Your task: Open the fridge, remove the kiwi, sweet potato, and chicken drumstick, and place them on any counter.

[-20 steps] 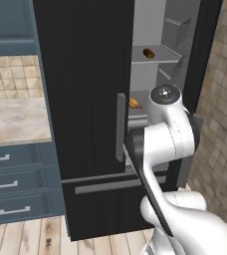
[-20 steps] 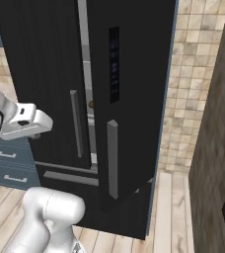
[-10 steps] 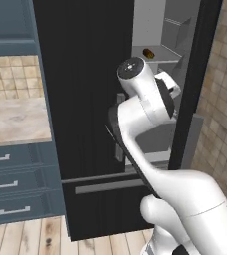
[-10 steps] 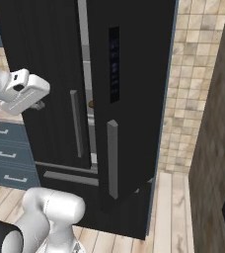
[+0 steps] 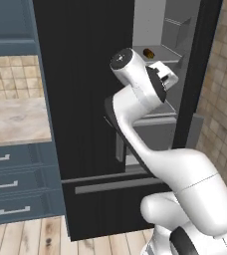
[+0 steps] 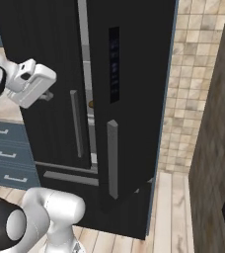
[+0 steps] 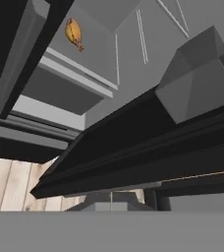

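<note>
Black fridge (image 5: 85,99) stands with its right door swung open, so step one looks done. Inside, the golden chicken drumstick (image 7: 74,33) lies on a grey shelf, at eleven o'clock in the hand view. No food sits on the beige counter (image 5: 13,119) yet. The white arm bends up high toward the gap, and the gripper (image 7: 111,202) is pinched tight, holding nothing.
</note>
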